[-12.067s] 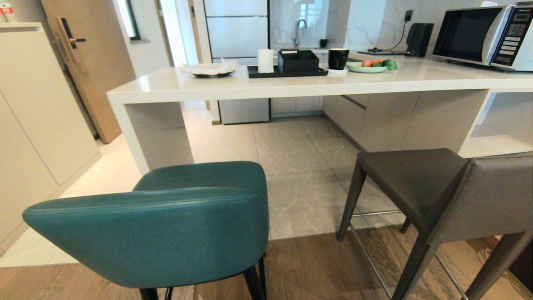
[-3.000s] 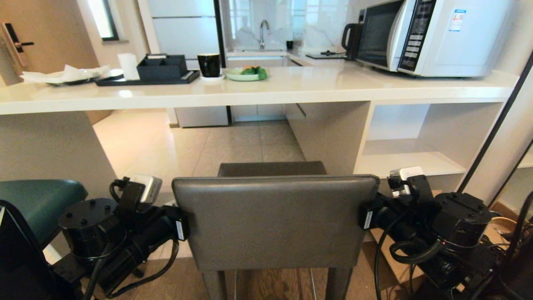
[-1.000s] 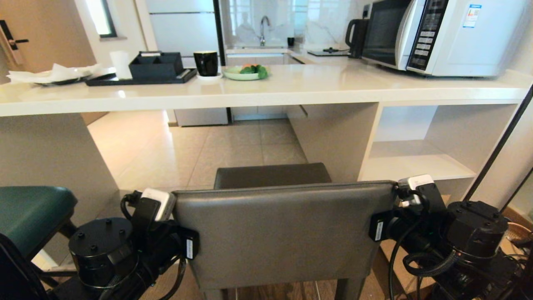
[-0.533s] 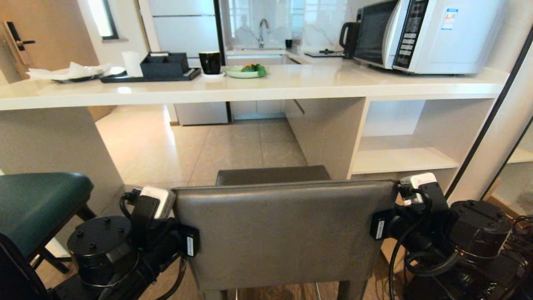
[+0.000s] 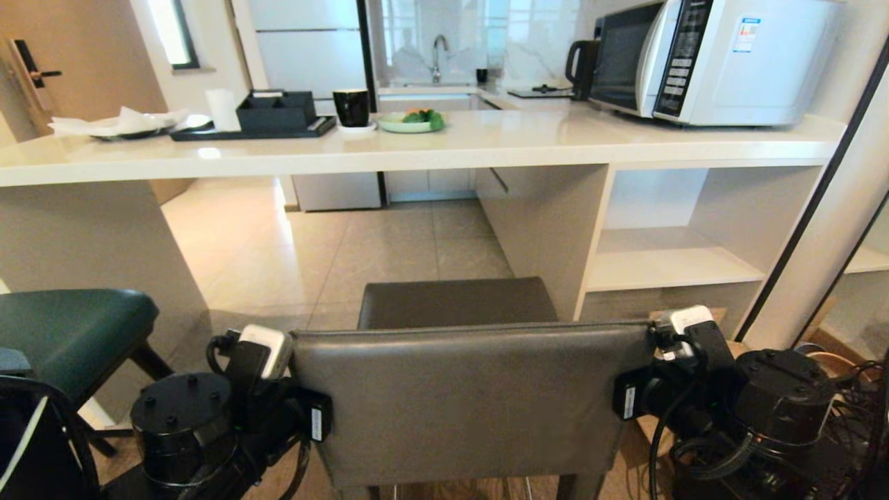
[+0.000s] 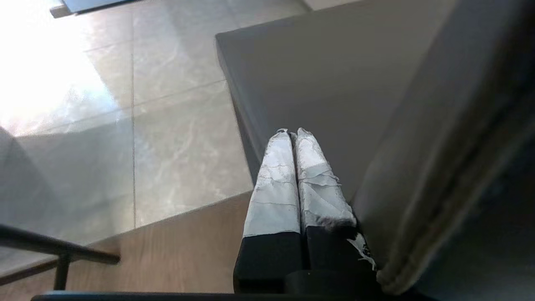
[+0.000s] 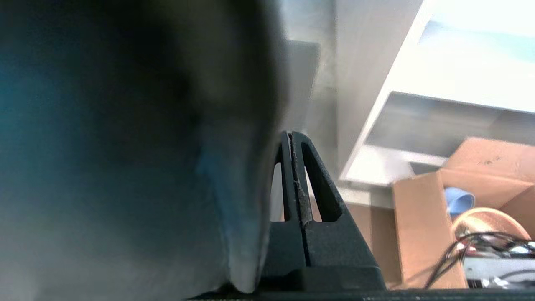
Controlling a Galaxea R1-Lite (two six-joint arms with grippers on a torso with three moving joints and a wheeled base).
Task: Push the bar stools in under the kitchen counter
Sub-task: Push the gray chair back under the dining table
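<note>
Two grippers: we have both set against the backrest of the dark grey, square-backed leather bar stool [image 5: 458, 403], one at each side edge.
Left gripper [image 6: 294, 133]: our tape-wrapped fingers [image 6: 276, 184] are pressed together with nothing between them; they lie along the left edge of the backrest, tips reaching forward beside the seat.
Right gripper [image 7: 291, 134]: our black fingers [image 7: 317, 184] are likewise closed flat on each other and empty, lying just beside the right edge of the backrest.
Grey stool: it stands directly in front of us, between our two arms, its seat pointing towards the long, glossy off-white stone kitchen counter [image 5: 444, 149]; the seat's front edge is short of the counter's edge as we see it.
Teal leather stool [image 5: 66, 333]: we see its seat at our far left, near the counter's white side panel [image 5: 90, 243], apart from both grippers.
Counter top: a white microwave [image 5: 708, 59] sits at the right end.
</note>
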